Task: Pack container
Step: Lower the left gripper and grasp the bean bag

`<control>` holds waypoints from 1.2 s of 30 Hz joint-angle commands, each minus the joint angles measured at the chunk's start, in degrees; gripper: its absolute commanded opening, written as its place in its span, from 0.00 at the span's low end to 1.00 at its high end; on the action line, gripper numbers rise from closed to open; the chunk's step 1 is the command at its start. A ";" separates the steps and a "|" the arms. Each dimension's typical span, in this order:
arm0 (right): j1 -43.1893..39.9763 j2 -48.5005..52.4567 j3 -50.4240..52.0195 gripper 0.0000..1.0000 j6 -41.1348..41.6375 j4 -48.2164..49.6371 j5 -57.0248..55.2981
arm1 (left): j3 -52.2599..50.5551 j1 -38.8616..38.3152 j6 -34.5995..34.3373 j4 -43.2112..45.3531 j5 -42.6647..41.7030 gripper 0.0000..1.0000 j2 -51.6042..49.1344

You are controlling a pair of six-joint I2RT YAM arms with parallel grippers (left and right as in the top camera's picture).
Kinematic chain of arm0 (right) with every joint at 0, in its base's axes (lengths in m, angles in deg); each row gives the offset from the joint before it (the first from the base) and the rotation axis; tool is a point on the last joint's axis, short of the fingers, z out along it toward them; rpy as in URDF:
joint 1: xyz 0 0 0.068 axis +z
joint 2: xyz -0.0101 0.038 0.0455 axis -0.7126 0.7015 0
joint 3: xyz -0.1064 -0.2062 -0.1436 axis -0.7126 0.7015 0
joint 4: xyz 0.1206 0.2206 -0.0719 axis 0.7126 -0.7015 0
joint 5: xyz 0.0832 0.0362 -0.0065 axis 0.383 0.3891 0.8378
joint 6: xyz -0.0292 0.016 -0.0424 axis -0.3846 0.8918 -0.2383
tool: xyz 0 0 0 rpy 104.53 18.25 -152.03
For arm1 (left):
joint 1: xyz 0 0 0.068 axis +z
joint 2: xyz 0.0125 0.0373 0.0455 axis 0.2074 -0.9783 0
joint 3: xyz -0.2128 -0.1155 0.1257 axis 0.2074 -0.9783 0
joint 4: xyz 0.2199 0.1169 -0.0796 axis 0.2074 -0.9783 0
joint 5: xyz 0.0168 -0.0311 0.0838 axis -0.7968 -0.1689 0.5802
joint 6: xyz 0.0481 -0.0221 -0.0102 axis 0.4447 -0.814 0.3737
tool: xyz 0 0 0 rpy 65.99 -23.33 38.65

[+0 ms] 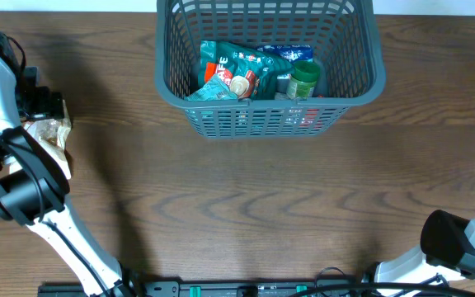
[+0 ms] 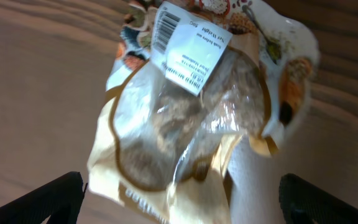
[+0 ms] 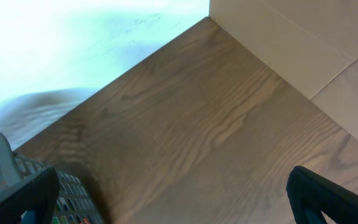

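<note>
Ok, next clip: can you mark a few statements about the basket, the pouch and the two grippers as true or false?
1. The dark grey lattice-sided plastic basket holds a teal bag and a green-lidded jar. True.
2. The cream pouch with a clear window lies inside the basket. False: it lies on the wooden table at the left, by the left gripper.
3. The right gripper holds an item. False: its fingers are spread, with only bare table between them.
4. The left gripper's fingers are spread wide, with the pouch just ahead of them. True.
</note>
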 commanded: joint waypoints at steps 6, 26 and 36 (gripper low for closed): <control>-0.22 -0.59 -0.31 0.99 0.61 -0.09 -0.02 | -0.13 0.15 1.49 0.96 -0.37 0.99 -7.06; -0.22 -0.59 -0.31 0.99 0.61 -0.09 -0.02 | -0.13 0.15 1.60 1.51 -3.74 0.06 -11.04; -0.22 -0.59 -0.31 0.99 0.61 -0.09 -0.02 | 1.31 -0.02 -0.42 -0.04 -3.72 0.06 -7.48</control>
